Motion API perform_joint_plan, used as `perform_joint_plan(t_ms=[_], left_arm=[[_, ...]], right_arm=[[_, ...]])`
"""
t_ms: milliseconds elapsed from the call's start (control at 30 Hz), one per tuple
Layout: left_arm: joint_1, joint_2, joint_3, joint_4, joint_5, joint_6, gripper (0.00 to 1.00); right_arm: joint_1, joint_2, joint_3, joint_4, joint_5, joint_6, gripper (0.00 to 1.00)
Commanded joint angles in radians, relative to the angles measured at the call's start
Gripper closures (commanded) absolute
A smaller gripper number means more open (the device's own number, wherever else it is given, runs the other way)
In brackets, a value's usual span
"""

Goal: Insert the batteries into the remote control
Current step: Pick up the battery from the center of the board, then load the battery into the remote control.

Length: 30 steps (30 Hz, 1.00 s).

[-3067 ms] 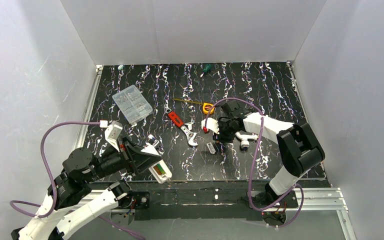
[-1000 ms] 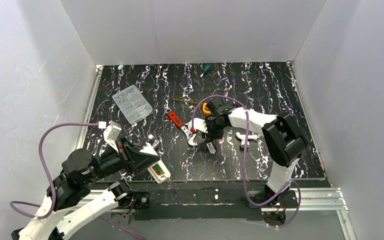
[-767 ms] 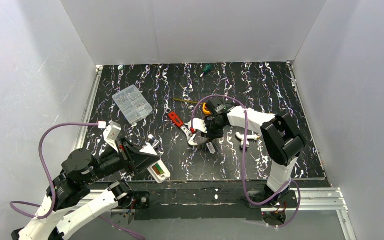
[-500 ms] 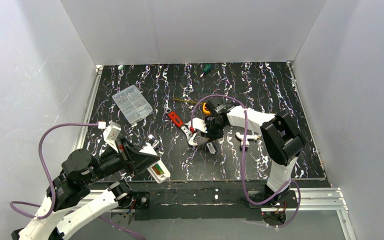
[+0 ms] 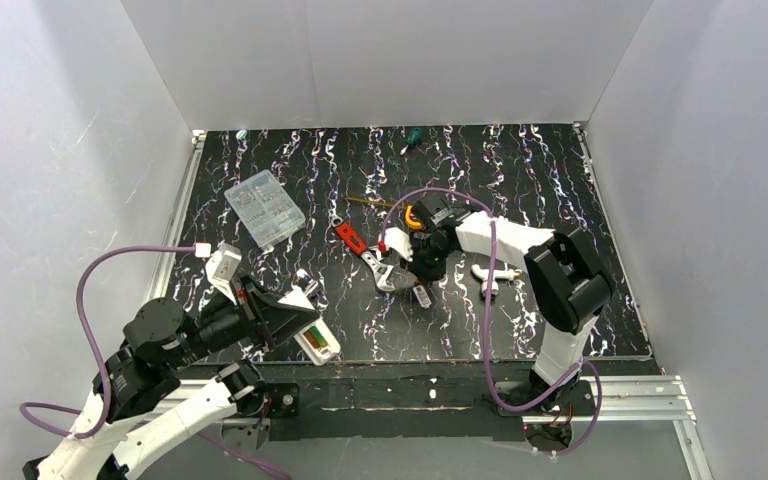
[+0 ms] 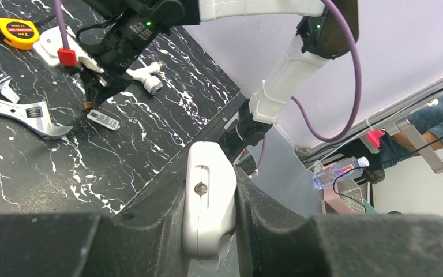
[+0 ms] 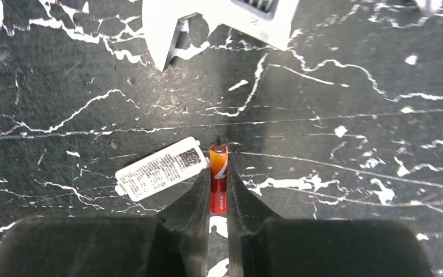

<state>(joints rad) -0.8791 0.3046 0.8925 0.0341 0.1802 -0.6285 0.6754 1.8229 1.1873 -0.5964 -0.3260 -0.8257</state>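
- Orange-red cylindrical battery (image 7: 218, 167) pinched in my right jaws, low over the black marbled surface (image 7: 352, 86).
- White plastic remote control (image 6: 207, 196) clamped in my left jaws; one cell looks seated, and this one is not yet loaded.

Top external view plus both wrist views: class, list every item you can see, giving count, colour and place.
remote control: one, white, held at the near-left edge
battery: one, orange-red, held at mid table
labelled plate: one, white, beside that battery
compartment box: one, clear, far left
adjustable wrench: one, red and silver, centre
tape measure: one, yellow, right of the wrench handle
screwdriver: one, green handle, far edge
tap-shaped piece: one, white, right of centre
table: one, black marbled
left gripper: shut on remote control
right gripper: shut on battery
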Motion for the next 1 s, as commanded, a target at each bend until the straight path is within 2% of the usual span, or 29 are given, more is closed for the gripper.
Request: perform_joint_plan(t_ms=[0, 100, 200, 333, 433, 567, 633, 733, 800, 967], left_arm=[[0.000, -0.012, 0.023, 0.040, -0.031, -0.001, 1.00], [0.000, -0.003, 0.018, 0.037, -0.044, -0.001, 1.00], [0.000, 0.009, -0.001, 0.056, -0.067, -0.004, 1.00], [0.000, 0.012, -0.070, 0.149, -0.139, -0.020, 1.00], [0.000, 0.024, -0.148, 0.284, -0.210, -0.051, 1.00], [0.000, 0.093, -0.222, 0.442, -0.261, -0.104, 1.00], [0.000, 0.133, -0.243, 0.501, -0.283, -0.135, 1.00], [0.000, 0.194, -0.284, 0.612, -0.347, -0.215, 1.00], [0.000, 0.231, -0.326, 0.704, -0.392, -0.283, 1.00], [-0.001, 0.325, -0.363, 0.832, -0.443, -0.457, 1.00]], right_arm=[[-0.007, -0.129, -0.020, 0.142, 0.027, 0.211, 0.99], [-0.011, -0.233, -0.067, 0.237, 0.100, 0.366, 0.99], [-0.011, -0.328, -0.088, 0.260, 0.168, 0.528, 0.99], [-0.001, -0.455, -0.077, 0.193, 0.191, 0.745, 0.99], [0.036, -0.560, -0.074, 0.130, 0.188, 0.896, 0.99], [0.184, -0.698, -0.083, 0.069, 0.274, 0.989, 0.99], [0.272, -0.734, -0.023, -0.006, 0.352, 1.057, 0.99], [0.308, -0.744, 0.088, -0.137, 0.329, 1.165, 0.99], [0.332, -0.751, 0.126, -0.168, 0.301, 1.207, 0.99], [0.376, -0.726, 0.234, -0.242, 0.320, 1.208, 0.99]])
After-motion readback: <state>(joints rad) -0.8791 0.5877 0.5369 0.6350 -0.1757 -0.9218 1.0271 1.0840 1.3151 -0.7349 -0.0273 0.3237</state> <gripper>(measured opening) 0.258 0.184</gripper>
